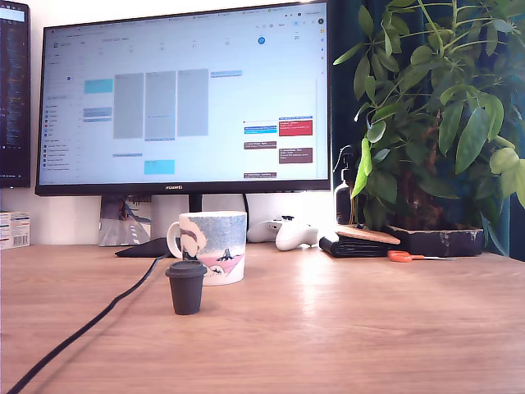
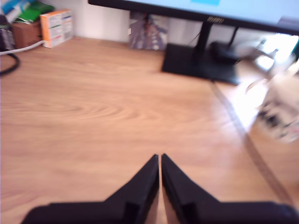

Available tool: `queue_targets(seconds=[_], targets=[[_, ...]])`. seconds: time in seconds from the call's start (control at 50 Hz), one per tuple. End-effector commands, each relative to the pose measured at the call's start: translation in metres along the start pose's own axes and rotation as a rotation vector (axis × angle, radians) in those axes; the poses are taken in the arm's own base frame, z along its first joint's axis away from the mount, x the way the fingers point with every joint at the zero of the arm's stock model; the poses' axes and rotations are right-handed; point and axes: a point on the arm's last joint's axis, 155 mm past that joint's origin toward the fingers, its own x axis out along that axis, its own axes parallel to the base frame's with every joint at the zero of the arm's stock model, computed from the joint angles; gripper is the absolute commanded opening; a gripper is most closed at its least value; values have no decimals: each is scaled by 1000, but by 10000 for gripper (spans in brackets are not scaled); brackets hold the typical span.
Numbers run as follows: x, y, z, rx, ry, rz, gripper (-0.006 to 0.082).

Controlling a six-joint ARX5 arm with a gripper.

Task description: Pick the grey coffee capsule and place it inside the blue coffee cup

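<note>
The grey coffee capsule stands upright on the wooden desk, rim on top, just in front of the blue coffee cup. That cup is a white mug with a pale-blue band, a pink lower part and its handle toward the exterior view's left. The arm does not show in the exterior view. In the wrist view my gripper hovers over bare desk with its two black fingers pressed together, nothing between them. The cup is a blurred shape at the wrist picture's edge. The capsule is out of the wrist view.
A large monitor on a black stand fills the back. A black cable crosses the desk near the capsule. A potted plant, white controller, wallet and orange scissors sit at the exterior view's right. Small boxes stand by the wall.
</note>
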Motion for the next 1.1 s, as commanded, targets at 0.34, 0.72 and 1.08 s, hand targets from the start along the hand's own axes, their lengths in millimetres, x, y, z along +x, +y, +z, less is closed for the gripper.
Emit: queue_targets(seconds=[0.34,0.72,1.08], targets=[[-27,-100,33,-43,-82,-527,-11],[-25,-141,-7,-43,113,-703,-11],[3,-158,-43,142,173,-685,644]])
